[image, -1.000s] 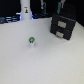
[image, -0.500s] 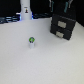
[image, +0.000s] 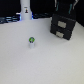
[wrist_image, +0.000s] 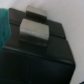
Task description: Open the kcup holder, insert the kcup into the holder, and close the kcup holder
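At the far right of the exterior view, on the white table [image: 45, 65], stands the kcup holder [image: 63, 27], a black box with two stacked drawer fronts, both flush and shut. My gripper [image: 64, 6] hangs just above its top edge (dark against dark, so I cannot tell how wide my jaws stand). The wrist view shows the holder's black front close up, with silver drawer pulls [wrist_image: 35, 28] on it. The kcup [image: 31, 42], white with a green top, stands upright well apart, toward the exterior view's left. A white robot arm's base stands at the back.
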